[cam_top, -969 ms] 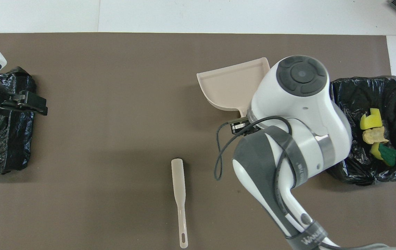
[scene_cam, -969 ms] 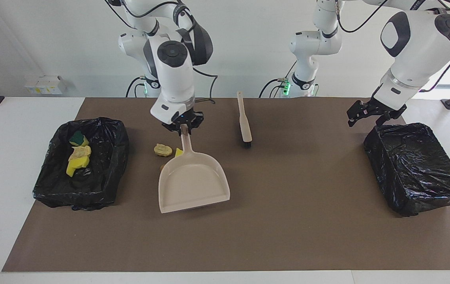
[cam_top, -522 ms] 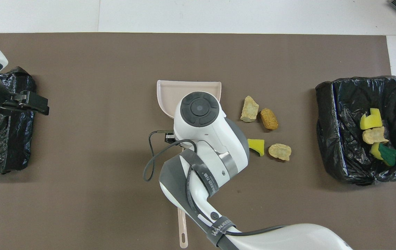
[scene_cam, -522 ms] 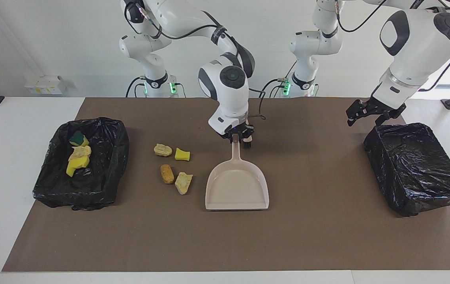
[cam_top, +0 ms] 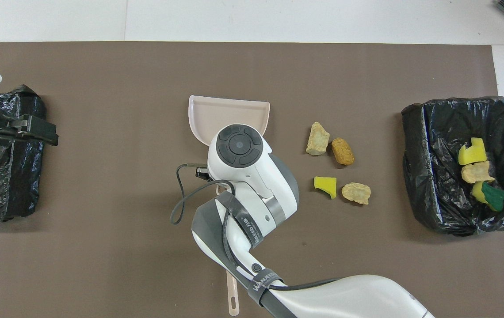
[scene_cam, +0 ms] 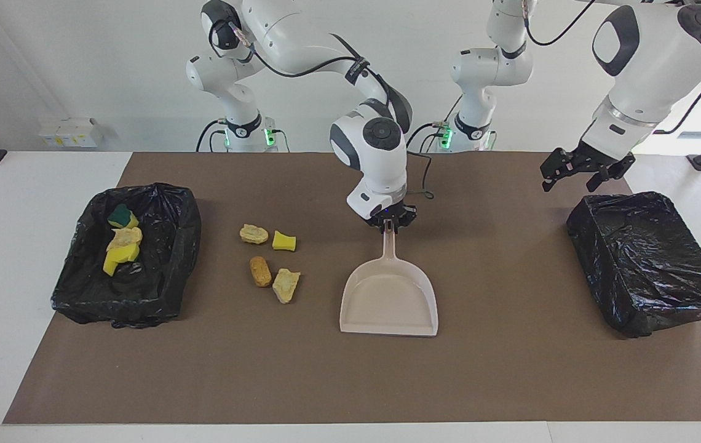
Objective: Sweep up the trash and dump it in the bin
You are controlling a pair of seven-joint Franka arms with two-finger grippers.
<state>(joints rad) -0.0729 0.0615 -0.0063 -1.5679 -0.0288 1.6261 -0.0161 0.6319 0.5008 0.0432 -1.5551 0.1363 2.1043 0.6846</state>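
Brown mat (scene_cam: 510,369), perhaps spongy scraps (scene_cam: 269,261)

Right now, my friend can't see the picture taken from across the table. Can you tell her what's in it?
The right gripper holds a beige dustpan by its handle on a brown mat. Four trash scraps lie between it and a black bin holding more scraps. The left gripper hangs open over another bin.

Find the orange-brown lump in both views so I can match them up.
Facing view: the orange-brown lump lies on the brown mat between the filled bin and the dustpan.
Overhead view: the same lump lies between the dustpan and that bin.
Shared landmark: the pale beige chunk right beside it.
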